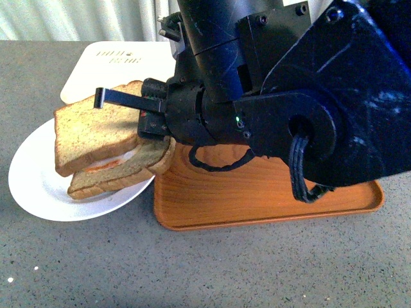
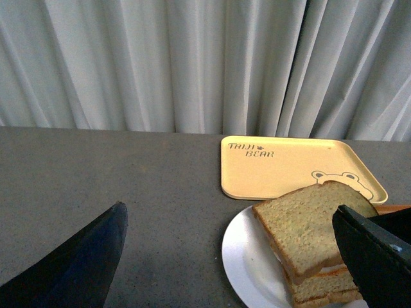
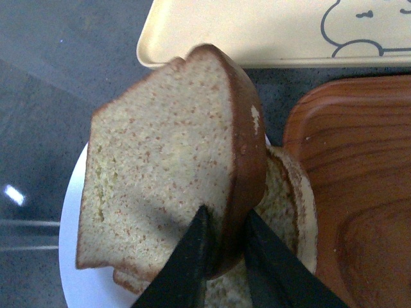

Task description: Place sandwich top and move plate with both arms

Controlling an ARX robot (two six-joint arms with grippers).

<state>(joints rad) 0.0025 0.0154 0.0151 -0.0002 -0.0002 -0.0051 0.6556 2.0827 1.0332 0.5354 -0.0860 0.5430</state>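
Front: holding the sandwich top (image 1: pixel 96 131) tilted over the filled slice (image 1: pixel 122 174) on the plate (image 1: pixel 35 186), nine o'clock of the wooden tray (image 1: pixel 257 192); left wrist: left gripper (image 2: pixel 228 213) splayed empty near it; right wrist: right gripper (image 3: pixel 221 224) clamped on the crust, release and two-arm plate move pending.

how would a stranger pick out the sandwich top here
Find the white plate left of the brown wooden tray. The sandwich top is the upper slice there, tilted and pinched by the right gripper; the slice beneath lies flat.
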